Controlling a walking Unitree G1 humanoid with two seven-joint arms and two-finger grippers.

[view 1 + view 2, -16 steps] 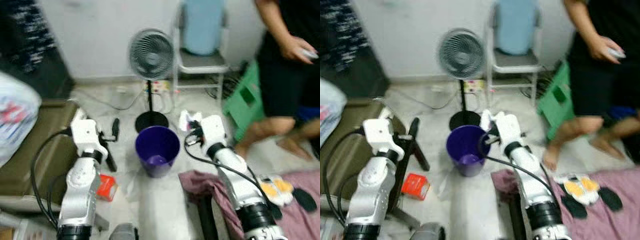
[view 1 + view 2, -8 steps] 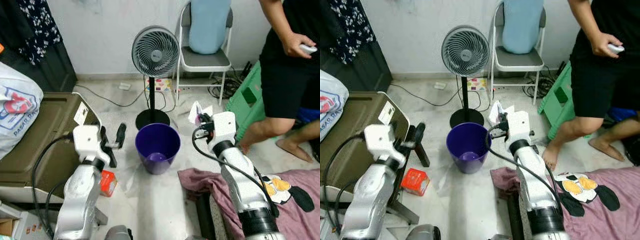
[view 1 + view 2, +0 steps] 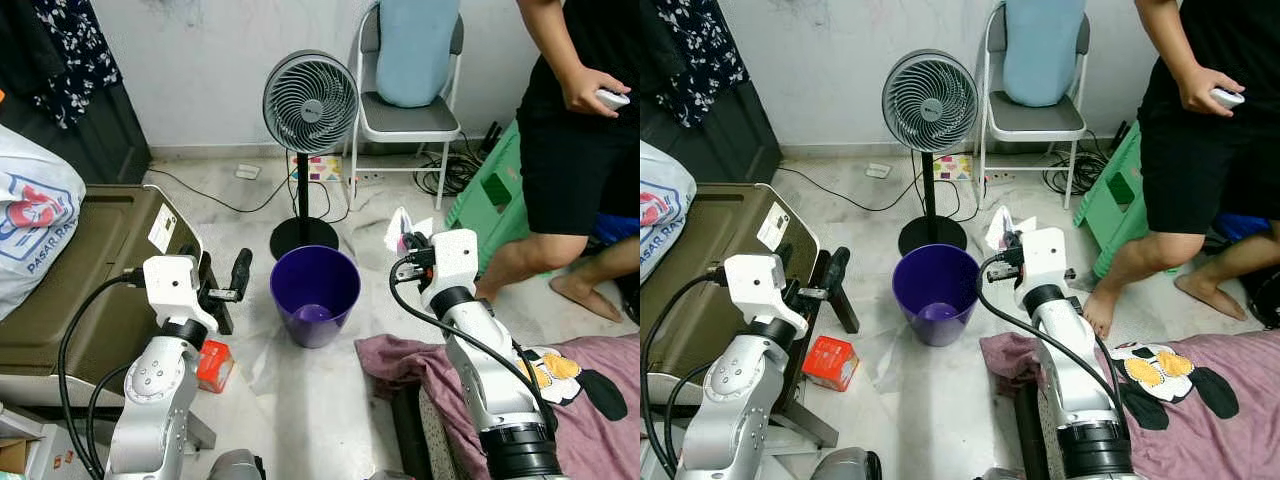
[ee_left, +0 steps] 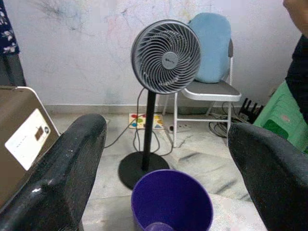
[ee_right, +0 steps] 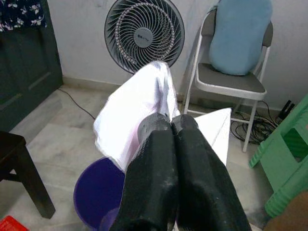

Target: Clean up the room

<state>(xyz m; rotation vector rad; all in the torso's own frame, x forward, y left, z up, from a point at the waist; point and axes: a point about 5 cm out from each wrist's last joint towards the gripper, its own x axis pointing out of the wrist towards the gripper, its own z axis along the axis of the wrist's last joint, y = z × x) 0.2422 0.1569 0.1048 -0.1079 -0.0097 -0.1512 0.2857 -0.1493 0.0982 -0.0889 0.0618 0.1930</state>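
White crumpled wrapper (image 5: 144, 103) sat clamped in the right gripper (image 5: 168, 126), whose jaws were pinched together on it, just beside the rim of the purple bin (image 3: 315, 295), presumably so it could be dropped inside. The left gripper (image 4: 163, 159) hovered on the bin's other side with its jaws wide apart and empty. A red box (image 3: 213, 365) lay on the floor below that arm, partly hidden. What lay in the bin's bottom was hard to make out.
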